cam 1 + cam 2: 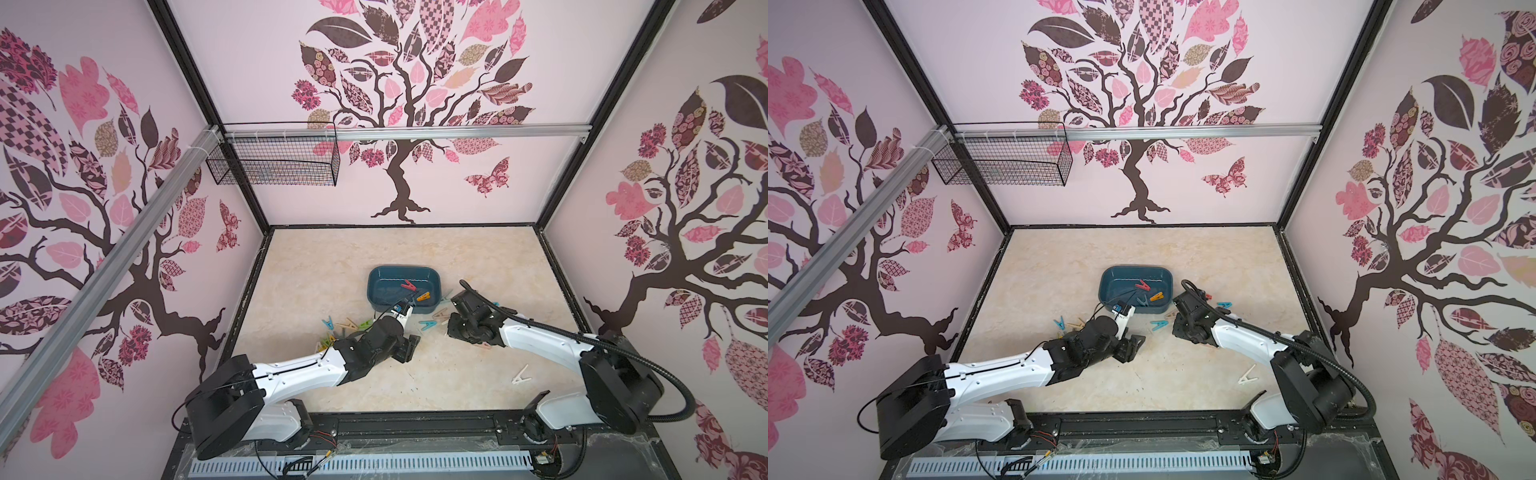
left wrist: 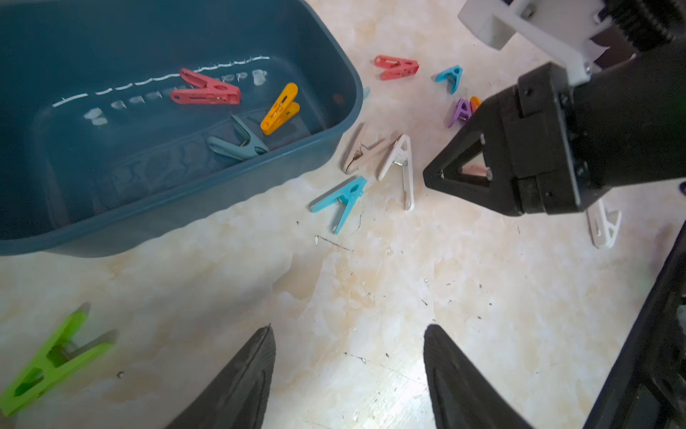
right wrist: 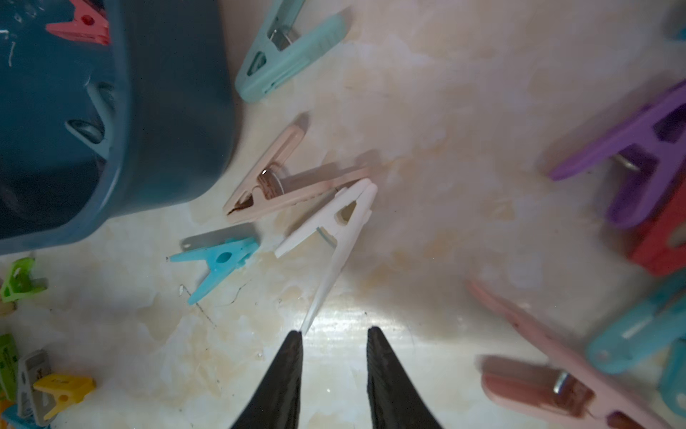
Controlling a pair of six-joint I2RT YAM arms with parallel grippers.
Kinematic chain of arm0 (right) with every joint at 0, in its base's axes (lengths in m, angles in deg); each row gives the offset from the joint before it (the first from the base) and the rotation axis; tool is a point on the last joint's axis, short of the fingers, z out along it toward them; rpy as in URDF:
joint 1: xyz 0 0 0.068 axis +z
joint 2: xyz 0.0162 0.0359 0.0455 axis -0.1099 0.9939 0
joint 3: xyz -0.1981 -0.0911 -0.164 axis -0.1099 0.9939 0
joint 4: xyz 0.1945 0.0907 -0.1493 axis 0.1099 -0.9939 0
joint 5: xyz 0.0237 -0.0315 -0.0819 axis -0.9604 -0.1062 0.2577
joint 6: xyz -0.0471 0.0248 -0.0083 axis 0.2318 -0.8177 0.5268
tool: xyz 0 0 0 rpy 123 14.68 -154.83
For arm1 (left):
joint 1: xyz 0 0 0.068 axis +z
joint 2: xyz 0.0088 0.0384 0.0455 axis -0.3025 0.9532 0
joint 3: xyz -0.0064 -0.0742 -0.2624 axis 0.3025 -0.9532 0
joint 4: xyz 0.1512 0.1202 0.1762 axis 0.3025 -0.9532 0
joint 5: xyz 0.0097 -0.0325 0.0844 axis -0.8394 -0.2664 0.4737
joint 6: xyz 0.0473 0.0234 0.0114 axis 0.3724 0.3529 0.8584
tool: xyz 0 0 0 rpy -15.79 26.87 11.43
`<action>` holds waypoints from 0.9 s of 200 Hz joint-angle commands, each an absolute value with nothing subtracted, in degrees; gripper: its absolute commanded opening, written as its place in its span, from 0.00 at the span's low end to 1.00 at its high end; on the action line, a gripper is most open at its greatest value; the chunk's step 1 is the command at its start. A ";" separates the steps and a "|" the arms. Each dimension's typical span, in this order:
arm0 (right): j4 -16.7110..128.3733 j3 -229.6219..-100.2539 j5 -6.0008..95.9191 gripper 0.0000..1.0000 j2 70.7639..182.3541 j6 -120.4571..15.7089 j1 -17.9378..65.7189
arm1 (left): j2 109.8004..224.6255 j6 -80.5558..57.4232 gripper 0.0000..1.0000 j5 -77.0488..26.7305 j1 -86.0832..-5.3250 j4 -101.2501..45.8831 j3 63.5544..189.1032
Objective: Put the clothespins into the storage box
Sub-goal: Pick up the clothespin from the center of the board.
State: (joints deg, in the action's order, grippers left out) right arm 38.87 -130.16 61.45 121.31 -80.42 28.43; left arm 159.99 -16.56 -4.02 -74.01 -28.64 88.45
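Left wrist view: we find the left gripper (image 2: 349, 328) spread apart and empty over the table (image 2: 334, 282). The right gripper (image 3: 334, 330) also stands parted, a white clothespin (image 3: 334, 223) ending at one fingertip. Beyond, mid-table, the storage box (image 2: 185, 211) holds three clothespins (image 2: 206, 91); others lie loose beside it.

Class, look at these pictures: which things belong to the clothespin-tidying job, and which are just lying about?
Part of the job: storage box; the red clothespin, orange clothespin and grey clothespin in it; loose ones on the table, such as the blue clothespin; left gripper; right gripper.
Just there: wire basket; aluminium rail; tree pattern on the walls.
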 commanded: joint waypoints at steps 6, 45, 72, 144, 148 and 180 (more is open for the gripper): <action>41.68 -131.51 61.53 0.33 124.71 -81.31 28.58 | 162.72 -15.14 0.64 -3.20 -74.18 -24.64 87.12; 42.84 -131.90 62.09 0.29 128.06 -80.20 28.53 | 165.43 -15.16 0.62 -4.01 -74.34 -24.05 87.68; 42.94 -132.39 62.73 0.26 129.55 -79.54 28.57 | 165.44 -15.33 0.62 -4.09 -74.38 -23.78 87.77; 33.24 -133.80 67.19 0.10 119.59 -74.95 28.58 | 159.57 -13.87 0.61 1.81 -74.29 -24.67 87.35; 32.30 -134.13 67.25 0.09 118.87 -74.45 28.58 | 159.04 -13.74 0.61 2.30 -74.23 -24.51 87.21; 28.78 -137.86 64.62 0.08 115.66 -71.62 28.62 | 154.88 -14.08 0.62 5.97 -73.33 -23.36 86.16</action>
State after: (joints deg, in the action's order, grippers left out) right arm 33.58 -133.64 65.27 118.66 -74.91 28.43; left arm 157.85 -14.64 1.70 -74.14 -25.23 88.32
